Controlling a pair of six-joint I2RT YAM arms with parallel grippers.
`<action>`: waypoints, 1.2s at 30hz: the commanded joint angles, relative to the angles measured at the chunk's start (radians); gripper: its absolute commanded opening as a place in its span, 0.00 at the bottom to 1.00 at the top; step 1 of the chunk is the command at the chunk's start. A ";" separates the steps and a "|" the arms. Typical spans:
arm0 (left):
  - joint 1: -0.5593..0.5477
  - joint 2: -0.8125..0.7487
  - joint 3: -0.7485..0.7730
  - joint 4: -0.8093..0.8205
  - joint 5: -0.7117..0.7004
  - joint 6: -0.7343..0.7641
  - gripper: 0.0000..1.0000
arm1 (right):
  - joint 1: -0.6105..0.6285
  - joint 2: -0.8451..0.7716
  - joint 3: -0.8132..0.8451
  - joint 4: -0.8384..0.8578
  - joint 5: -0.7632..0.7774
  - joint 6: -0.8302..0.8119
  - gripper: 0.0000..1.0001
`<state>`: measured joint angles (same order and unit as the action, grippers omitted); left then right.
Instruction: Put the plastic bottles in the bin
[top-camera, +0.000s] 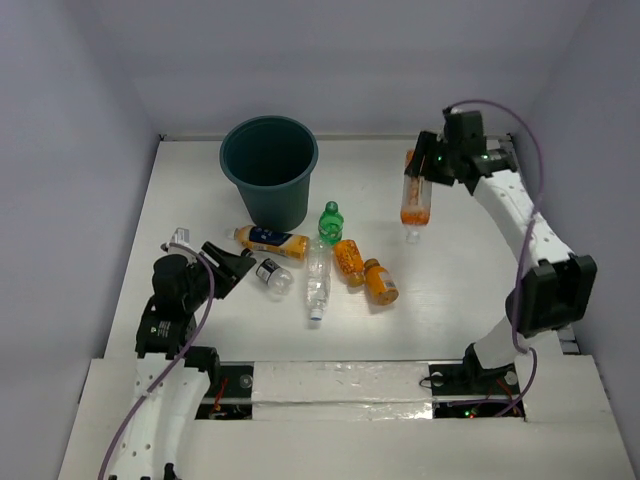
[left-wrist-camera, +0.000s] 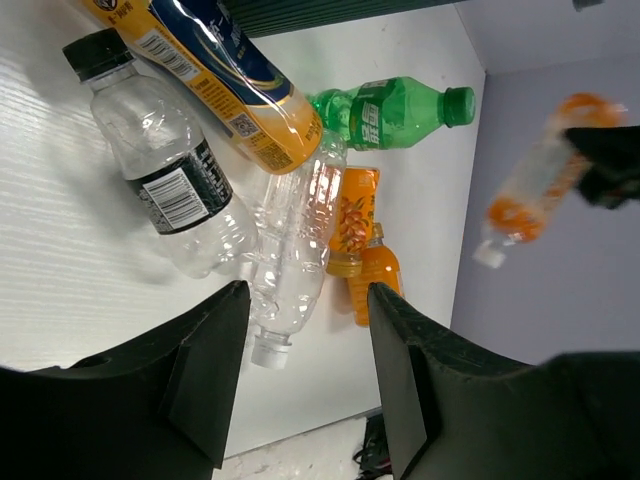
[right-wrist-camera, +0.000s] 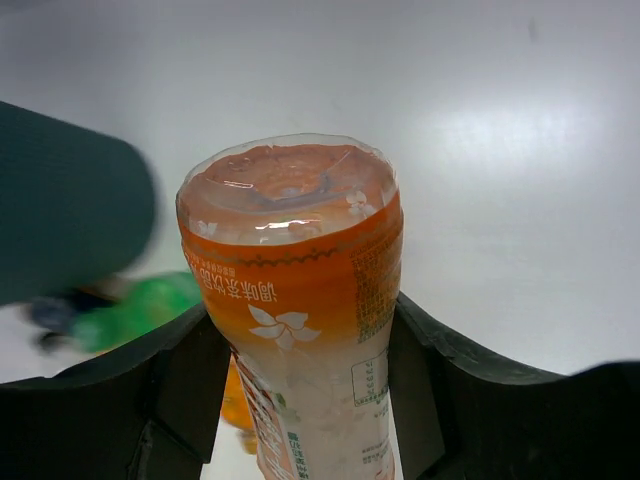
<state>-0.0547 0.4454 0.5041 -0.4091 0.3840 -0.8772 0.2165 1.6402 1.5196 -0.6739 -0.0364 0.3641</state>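
On the far right of the white table (top-camera: 450, 300), the right gripper (right-wrist-camera: 300, 400) is pinching an orange bottle (right-wrist-camera: 295, 290), its two fingers (right-wrist-camera: 185, 385) pressing on opposite sides of the body. In the top view that bottle is hanging cap-down in the air, well apart from the dark green bin (top-camera: 270, 165), which is standing upright at the far middle of the table. Six more bottles are lying in a loose cluster in front of the bin: a blue-labelled orange bottle (top-camera: 270, 240) nearest it, a short clear bottle (left-wrist-camera: 165, 170) with a dark label, a tall clear bottle (left-wrist-camera: 295, 240), a green bottle (left-wrist-camera: 390, 112) and two small orange bottles (left-wrist-camera: 352, 215) touching each other. The left gripper (left-wrist-camera: 305, 300) is hovering well above the table, just beside the short clear bottle, its jaws spread and gripping nothing.
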 joint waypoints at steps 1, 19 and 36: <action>-0.007 0.036 0.048 0.058 -0.026 -0.014 0.48 | -0.002 -0.118 0.204 0.039 -0.078 0.041 0.57; -0.025 0.289 0.077 0.170 -0.201 -0.085 0.61 | 0.263 0.259 0.618 0.858 -0.065 0.674 0.61; 0.076 0.670 0.194 0.302 -0.226 -0.034 0.74 | 0.431 0.474 0.803 0.591 0.111 0.245 0.77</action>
<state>0.0109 1.0870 0.6571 -0.1604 0.1574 -0.9371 0.6247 2.1593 2.3013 -0.0734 0.0246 0.7483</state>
